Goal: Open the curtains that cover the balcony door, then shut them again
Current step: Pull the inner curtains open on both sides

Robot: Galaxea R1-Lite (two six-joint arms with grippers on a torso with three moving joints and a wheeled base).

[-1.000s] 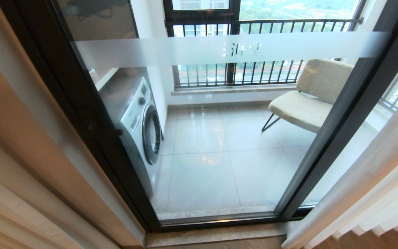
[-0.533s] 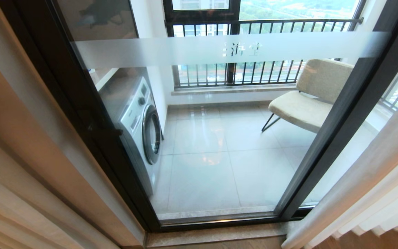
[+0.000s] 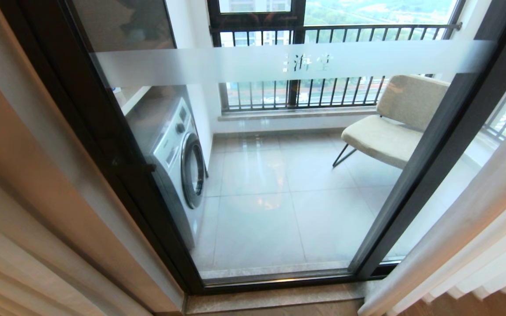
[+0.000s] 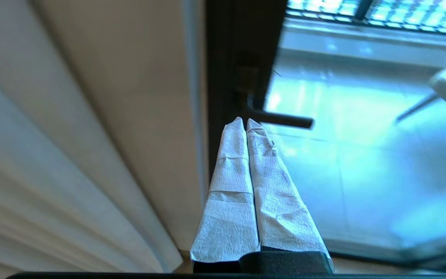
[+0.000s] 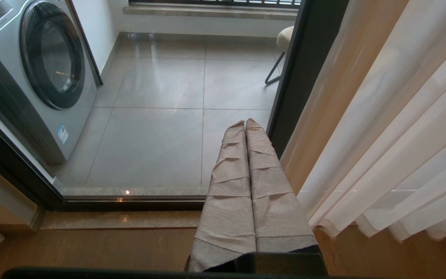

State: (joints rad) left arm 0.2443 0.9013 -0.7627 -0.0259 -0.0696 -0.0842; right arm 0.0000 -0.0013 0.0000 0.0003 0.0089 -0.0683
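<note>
The balcony door fills the head view: glass in a dark frame, crossed by a frosted band, uncovered in the middle. The curtains are gathered to both sides, beige folds at the left and pale folds at the right. Neither gripper shows in the head view. My left gripper is shut and empty, its wrapped tips pointing at the dark door frame near the lever handle, with the left curtain beside it. My right gripper is shut and empty, low before the glass, beside the right curtain.
Behind the glass stand a washing machine at the left and a padded chair at the right on a tiled floor, with a railed window beyond. A stone sill runs along the door's foot.
The door, the curtains and the camera stay put. Only a dim dark reflection in the upper left of the glass shifts and fades.
</note>
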